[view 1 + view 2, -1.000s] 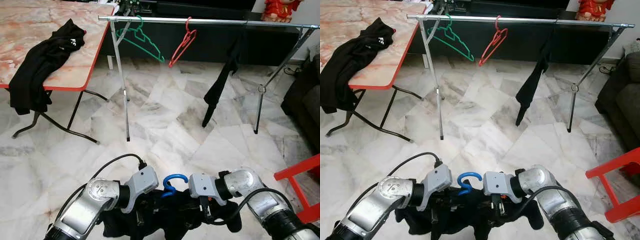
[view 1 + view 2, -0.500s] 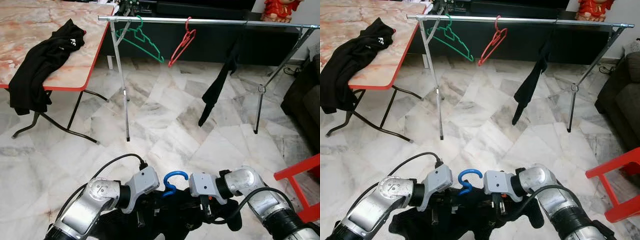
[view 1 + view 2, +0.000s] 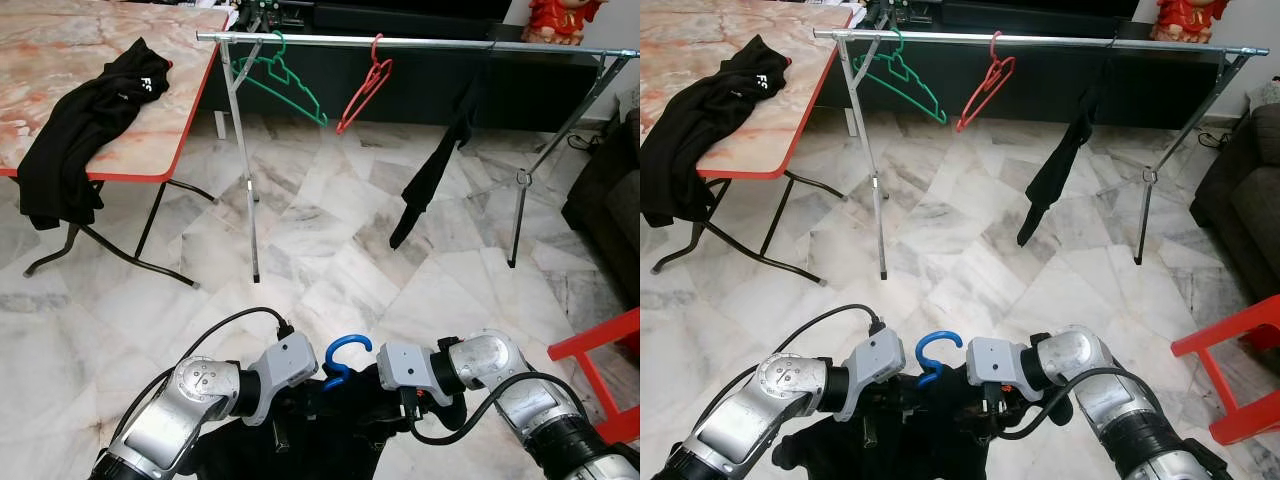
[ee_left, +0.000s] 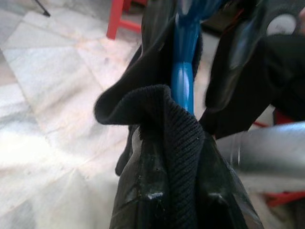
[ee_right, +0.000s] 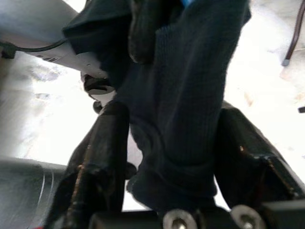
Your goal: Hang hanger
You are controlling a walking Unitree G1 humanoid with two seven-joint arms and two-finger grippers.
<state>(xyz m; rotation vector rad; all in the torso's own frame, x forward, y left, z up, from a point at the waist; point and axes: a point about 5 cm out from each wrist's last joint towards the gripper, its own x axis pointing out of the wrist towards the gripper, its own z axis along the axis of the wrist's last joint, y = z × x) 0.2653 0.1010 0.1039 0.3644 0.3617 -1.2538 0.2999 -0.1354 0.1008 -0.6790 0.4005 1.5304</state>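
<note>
Marble floor (image 3: 330, 250) ahead, with a steel rail (image 3: 420, 43) across the far side carrying a green hanger (image 3: 290, 82), a red hanger (image 3: 366, 88) and a dangling black garment (image 3: 432, 175); red-edged table (image 3: 70, 60) on the left with another dark garment (image 3: 80, 125) draped over its edge. Left eye view: blue hanger (image 3: 343, 358) sits low between the two wrists, hook up, black shirt (image 3: 340, 440) bunched under it; rail is well apart from it, so the hang itself is not done — judged early stage, carry and hook-on remain. Right eye view: same layout, plus the red stool (image 3: 1230, 375) at the robot's right. Left wrist view adds what the head views hide: left gripper (image 4: 174, 157) has its fingers (image 4: 143, 191) closed on a fold of ribbed black fabric, with the blue hanger bar running just behind it. Right wrist view: right gripper (image 5: 171, 157) likewise has cloth between its fingers (image 5: 102, 152), which stand open around it; hanger barely visible there, a blue sliver at the frame edge.
</note>
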